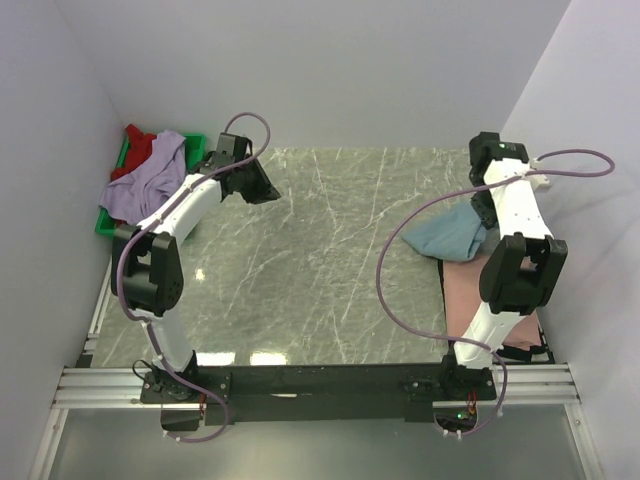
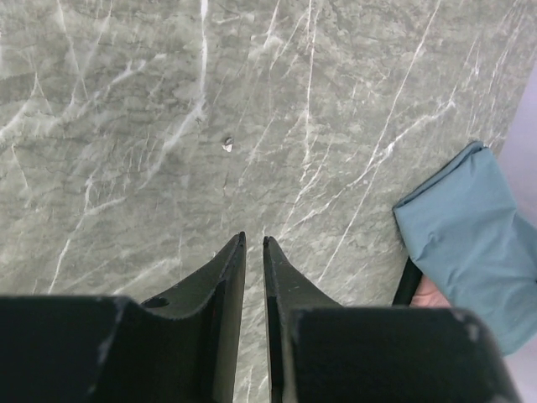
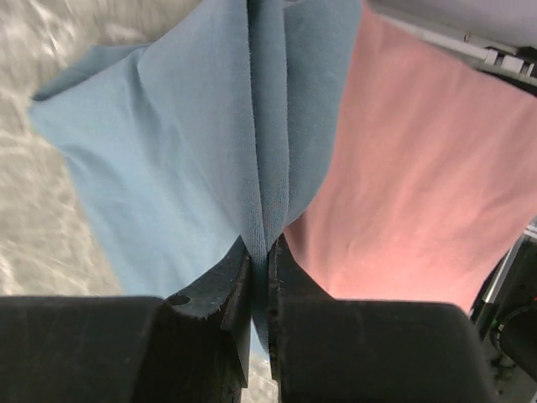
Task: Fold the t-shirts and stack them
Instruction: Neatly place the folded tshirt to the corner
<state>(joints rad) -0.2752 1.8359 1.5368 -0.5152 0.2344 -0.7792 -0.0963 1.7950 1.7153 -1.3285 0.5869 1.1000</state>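
- Right wrist view: the right gripper (image 3: 258, 248) is clamped on a bunched fold of the grey-blue t-shirt (image 3: 168, 151), which hangs over the salmon pink t-shirt (image 3: 411, 185).
- Top external view: both shirts are at the right edge of the table (image 1: 320, 260). The lavender t-shirt (image 1: 150, 180) and red t-shirt (image 1: 138, 145) sit in the green tray (image 1: 105, 225) at upper left.
- The left gripper (image 2: 253, 239) hovers over bare marble, jaws a narrow slit apart and empty.
- Likely best: lower the blue squarely onto the pink without dragging, then release once it lies flat.

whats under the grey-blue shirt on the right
The salmon pink shirt lies beneath the grey-blue shirt, which the right tool pinches. How far the pink cloth runs under it is covered.
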